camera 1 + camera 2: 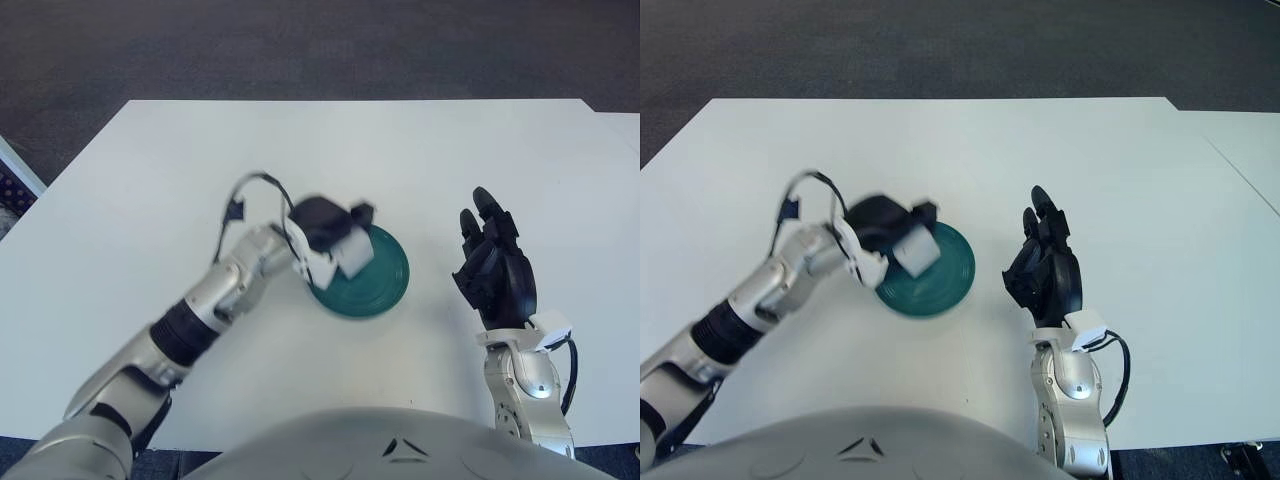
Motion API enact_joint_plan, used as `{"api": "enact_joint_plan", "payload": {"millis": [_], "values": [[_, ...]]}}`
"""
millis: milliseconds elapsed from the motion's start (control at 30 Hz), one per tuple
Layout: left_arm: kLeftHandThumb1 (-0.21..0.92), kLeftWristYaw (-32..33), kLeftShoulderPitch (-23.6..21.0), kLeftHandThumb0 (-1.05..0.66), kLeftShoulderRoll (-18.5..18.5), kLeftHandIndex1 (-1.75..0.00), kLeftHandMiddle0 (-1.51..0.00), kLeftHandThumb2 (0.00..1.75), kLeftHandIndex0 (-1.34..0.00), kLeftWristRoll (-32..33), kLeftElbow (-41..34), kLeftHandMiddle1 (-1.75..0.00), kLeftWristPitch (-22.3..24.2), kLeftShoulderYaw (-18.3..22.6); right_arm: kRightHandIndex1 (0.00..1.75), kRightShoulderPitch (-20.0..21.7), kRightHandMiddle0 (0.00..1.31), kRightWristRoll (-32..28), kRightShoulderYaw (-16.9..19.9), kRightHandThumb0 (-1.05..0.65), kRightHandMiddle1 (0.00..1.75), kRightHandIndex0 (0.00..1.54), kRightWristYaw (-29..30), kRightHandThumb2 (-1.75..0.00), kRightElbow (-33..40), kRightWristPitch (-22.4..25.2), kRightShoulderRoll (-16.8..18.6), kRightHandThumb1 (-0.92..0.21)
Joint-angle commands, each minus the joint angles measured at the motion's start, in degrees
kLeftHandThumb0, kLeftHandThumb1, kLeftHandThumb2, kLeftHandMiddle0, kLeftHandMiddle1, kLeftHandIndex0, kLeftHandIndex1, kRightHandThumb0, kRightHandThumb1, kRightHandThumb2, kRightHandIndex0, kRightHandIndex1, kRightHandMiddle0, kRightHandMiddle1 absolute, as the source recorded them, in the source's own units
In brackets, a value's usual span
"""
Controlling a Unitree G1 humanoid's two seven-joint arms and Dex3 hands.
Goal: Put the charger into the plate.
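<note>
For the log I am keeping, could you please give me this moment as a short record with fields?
surface: white table
target: round dark green plate, flat on the table
object: small white block charger, over the plate's left part; contact with the plate cannot be told
left hand: left hand grasping the charger above the plate's left edge
right hand: right hand to the right of the plate, fingers extended, holding nothing
</note>
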State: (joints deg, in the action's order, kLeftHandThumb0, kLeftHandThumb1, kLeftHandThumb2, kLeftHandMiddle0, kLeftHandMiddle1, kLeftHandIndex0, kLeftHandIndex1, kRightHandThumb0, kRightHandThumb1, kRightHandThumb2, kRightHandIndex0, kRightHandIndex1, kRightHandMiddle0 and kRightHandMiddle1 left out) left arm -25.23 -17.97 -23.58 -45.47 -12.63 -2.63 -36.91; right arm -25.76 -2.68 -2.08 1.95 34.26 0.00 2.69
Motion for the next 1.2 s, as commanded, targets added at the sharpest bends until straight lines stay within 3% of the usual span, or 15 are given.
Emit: {"api": "enact_joint_plan", "payload": {"millis": [0, 400, 900, 1167], "values": [[0.34, -2.74, 0.1, -0.47, -1.29, -1.75, -1.1, 1.28, -0.59, -1.37, 0.24, -1.75, 0.59, 0.61, 0.0, 0.51, 0.0, 0.84, -0.3, -1.01, 0.19, 0.07, 0.51, -1.03, 0.64, 0.22, 0.17, -0.92], [0.39, -3.52, 1.96, -0.45, 0.64, -1.75, -1.02, 1.22, -0.55, -0.05, 1.56, -1.75, -1.47, 0.52, 0.0, 1.08, 0.0, 1.02, -1.18, -1.02, 0.18, 0.07, 1.8, -1.01, 0.13, -0.4, 1.41, -0.92], [0.42, -2.07, 2.02, -0.44, -1.92, -1.75, -1.09, 1.18, -0.53, -1.34, 2.93, -1.75, -9.54, 0.67, 0.0, 1.74, 0.0, 0.75, -1.55, -1.03, 0.22, 0.08, 1.63, -1.03, -0.52, -0.2, 1.38, -0.92], [0.42, -1.52, 2.23, -0.45, -1.3, -1.75, -1.12, 1.18, -0.53, -3.22, 3.93, -1.75, -9.41, 0.9, 0.01, 1.54, 0.0, 1.1, -1.38, -1.03, 0.24, 0.09, 1.38, -1.04, -0.27, 0.4, 0.77, -0.92]]}}
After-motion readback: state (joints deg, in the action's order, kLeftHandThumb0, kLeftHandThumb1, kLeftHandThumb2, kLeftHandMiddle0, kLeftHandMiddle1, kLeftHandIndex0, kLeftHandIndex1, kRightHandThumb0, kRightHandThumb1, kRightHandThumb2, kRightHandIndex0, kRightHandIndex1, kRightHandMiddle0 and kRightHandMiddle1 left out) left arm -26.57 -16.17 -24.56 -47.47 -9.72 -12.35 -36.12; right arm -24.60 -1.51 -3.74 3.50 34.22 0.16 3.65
